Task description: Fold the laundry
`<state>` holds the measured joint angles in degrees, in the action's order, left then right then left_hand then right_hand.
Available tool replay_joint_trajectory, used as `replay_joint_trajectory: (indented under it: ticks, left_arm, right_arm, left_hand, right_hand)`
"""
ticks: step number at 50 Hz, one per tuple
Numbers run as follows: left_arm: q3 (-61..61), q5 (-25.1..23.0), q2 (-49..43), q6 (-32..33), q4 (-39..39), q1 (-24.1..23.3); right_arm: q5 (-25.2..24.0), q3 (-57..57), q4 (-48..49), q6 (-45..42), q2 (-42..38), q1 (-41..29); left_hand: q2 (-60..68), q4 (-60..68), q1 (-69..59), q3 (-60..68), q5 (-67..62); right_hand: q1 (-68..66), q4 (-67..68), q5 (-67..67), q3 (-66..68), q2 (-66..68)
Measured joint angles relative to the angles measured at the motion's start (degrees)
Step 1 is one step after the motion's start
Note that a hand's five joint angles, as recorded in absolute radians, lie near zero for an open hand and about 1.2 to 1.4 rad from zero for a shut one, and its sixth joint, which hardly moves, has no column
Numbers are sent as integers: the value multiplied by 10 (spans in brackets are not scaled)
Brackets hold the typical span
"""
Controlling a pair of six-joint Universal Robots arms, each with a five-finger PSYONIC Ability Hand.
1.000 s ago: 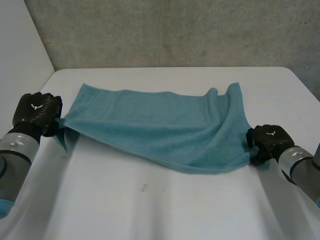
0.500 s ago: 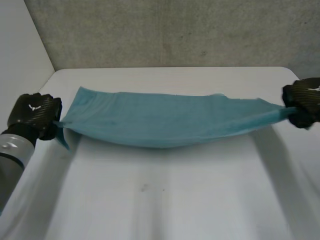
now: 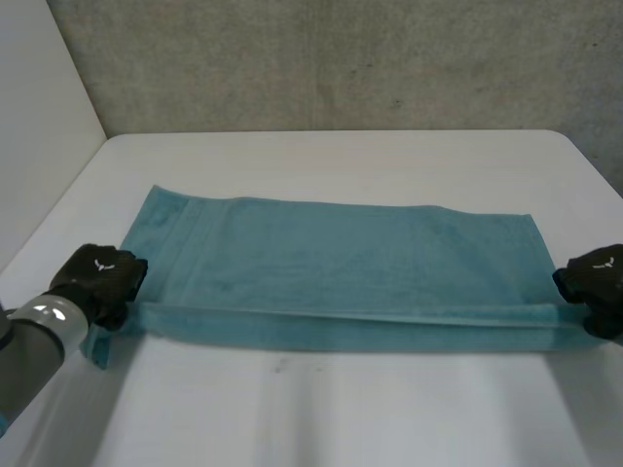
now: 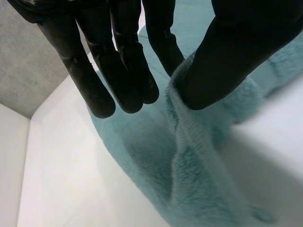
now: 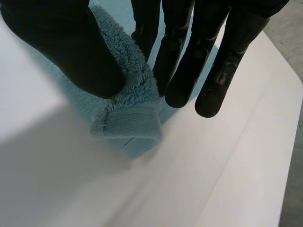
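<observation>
The teal towel (image 3: 341, 263), sagging in mid-air a moment ago, now has its far part on the counter (image 3: 341, 409) and its near edge held taut above it, with the left hand (image 3: 97, 282) pinching its near left corner and the right hand (image 3: 596, 284) pinching its near right corner, so it looks ready for a first fold.

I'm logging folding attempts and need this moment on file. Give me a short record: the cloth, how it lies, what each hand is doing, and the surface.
cloth: teal towel
surface: white table
lay: far part flat on the table, near edge held up off it, long side running across the table from one hand to the other
left hand: pinches the towel's near left corner between thumb and fingers
right hand: pinches the near right corner the same way
near edge: stretched straight between the two hands
</observation>
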<state>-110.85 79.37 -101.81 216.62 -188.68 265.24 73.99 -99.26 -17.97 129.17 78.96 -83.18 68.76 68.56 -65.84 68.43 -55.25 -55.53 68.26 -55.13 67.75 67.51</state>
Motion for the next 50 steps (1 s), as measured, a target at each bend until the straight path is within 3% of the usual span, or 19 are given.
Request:
replay_joint_trajectory:
  ticks: [7, 14, 23, 32, 35, 36, 37, 38, 39, 41, 42, 43, 45, 50]
  left_arm:
    - [90, 0, -95, 23, -71, -12]
    - [271, -11, -226, 57, -156, -30]
    - [469, -72, -374, 59, -164, -44]
    - [559, -102, -461, 59, -172, -47]
    - [568, -113, -481, 60, -196, -47]
    - [567, -118, -484, 60, -208, -47]
    - [565, -121, -486, 60, -218, -47]
    - [562, -124, -487, 60, -224, -47]
    - [553, -129, -486, 61, -242, -46]
    - [538, -137, -480, 61, -264, -46]
    - [525, -144, -473, 61, -281, -47]
    - [515, -149, -467, 61, -292, -47]
    - [489, -163, -448, 60, -320, -47]
    - [422, -205, -383, 53, -358, -47]
  right_arm:
    - [30, 71, 62, 75, -78, -38]
    - [105, 200, 116, 130, -189, -85]
    - [176, 319, 177, 161, -286, -114]
    - [208, 377, 227, 164, -350, -142]
    - [219, 386, 257, 162, -367, -151]
    - [221, 387, 262, 161, -369, -152]
    - [224, 389, 272, 160, -373, -155]
    - [226, 390, 278, 159, -374, -157]
    - [229, 391, 285, 159, -376, -160]
    - [233, 391, 292, 159, -376, -164]
    - [235, 391, 295, 160, -374, -167]
    - [236, 391, 296, 160, -373, -169]
    - [238, 389, 298, 162, -368, -173]
    - [238, 368, 297, 165, -323, -179]
  left_hand:
    - [0, 0, 0, 0, 0]
    - [0, 0, 0, 0, 0]
    - [0, 0, 0, 0, 0]
    - [0, 0, 0, 0, 0]
    - [0, 0, 0, 0, 0]
    - [0, 0, 0, 0, 0]
    - [-7, -4, 5, -3, 2]
    - [-18, -18, 18, -18, 12]
    - [-149, -137, 147, -147, 125]
    - [-149, -137, 147, -147, 125]
    - [-375, -364, 407, -304, 353]
    - [-476, -470, 498, -304, 452]
    - [-554, -553, 543, -304, 521]
    - [-571, -565, 544, -304, 526]
  right_hand:
    - [0, 0, 0, 0, 0]
    - [0, 0, 0, 0, 0]
    - [0, 0, 0, 0, 0]
    - [0, 0, -5, 0, 0]
    - [141, -181, 149, -188, -188]
    - [141, -181, 149, -188, -188]
    - [318, -380, 346, -375, -376]
    - [378, -455, 420, -450, -453]
    - [405, -495, 459, -490, -497]
    - [435, -545, 507, -544, -540]
    - [437, -549, 513, -553, -548]
    - [437, -549, 514, -555, -549]
    - [437, -549, 514, -555, -549]
    - [437, -549, 514, -555, -549]
